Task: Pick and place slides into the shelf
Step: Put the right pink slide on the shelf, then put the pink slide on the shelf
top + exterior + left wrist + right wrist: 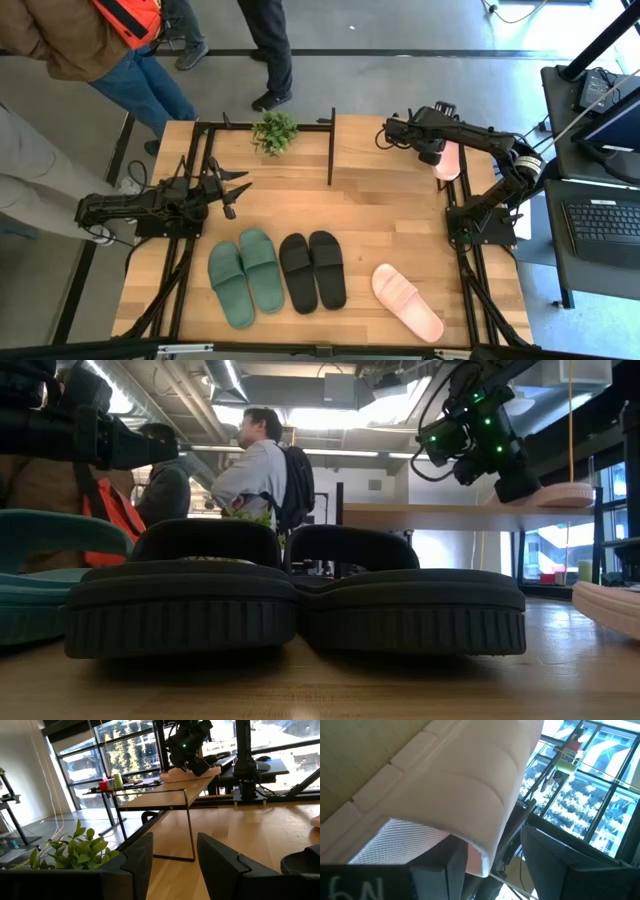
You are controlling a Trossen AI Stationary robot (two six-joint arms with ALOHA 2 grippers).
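Green pair (pixel 245 275), black pair (pixel 313 270) and one pink slide (pixel 407 301) lie at six o'clock. Left gripper (pixel 232 190) waits spread at nine. At one o'clock, right gripper (pixel 436 152) is part open around the strap of the other pink slide (pixel 448 160) on the shelf (pixel 385 150).

Green pair (pixel 245 275) and black pair (pixel 313 270) lie side by side on the surface; one pink slide (pixel 407 301) lies beside them, the other (pixel 447 160) rests on the light-wood shelf (pixel 390 155) top

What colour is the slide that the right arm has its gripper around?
Pale pink, clearest in the high view.
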